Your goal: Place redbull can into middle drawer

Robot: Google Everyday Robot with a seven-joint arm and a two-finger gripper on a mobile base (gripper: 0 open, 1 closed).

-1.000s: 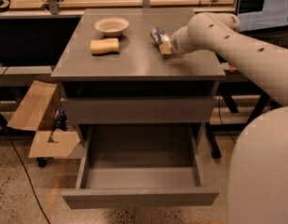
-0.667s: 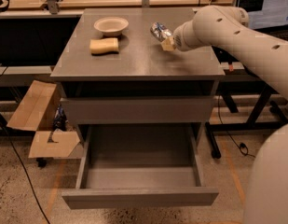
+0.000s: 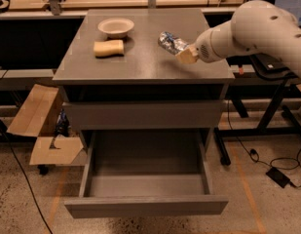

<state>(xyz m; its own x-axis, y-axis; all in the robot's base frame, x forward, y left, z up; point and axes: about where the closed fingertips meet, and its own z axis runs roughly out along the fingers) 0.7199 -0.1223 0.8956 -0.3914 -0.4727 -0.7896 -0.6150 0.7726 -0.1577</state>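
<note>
White robot arm [image 3: 257,28] reaches in from the right of the grey metal cabinet [image 3: 140,69], forearm pointing left and a bit down. The tan-tipped gripper [image 3: 183,53] is over the right half of the cabinet top. It's clamped on one end of the slim shiny silver-and-blue redbull can [image 3: 169,42]. Can sticks out tilted up-left, looks just off the surface imo. Wide shallow grey middle drawer [image 3: 145,206] is pulled out at the cabinet's bottom. Beige bowl [image 3: 116,27] and tan sponge [image 3: 109,48] sit on the top's left side.
</note>
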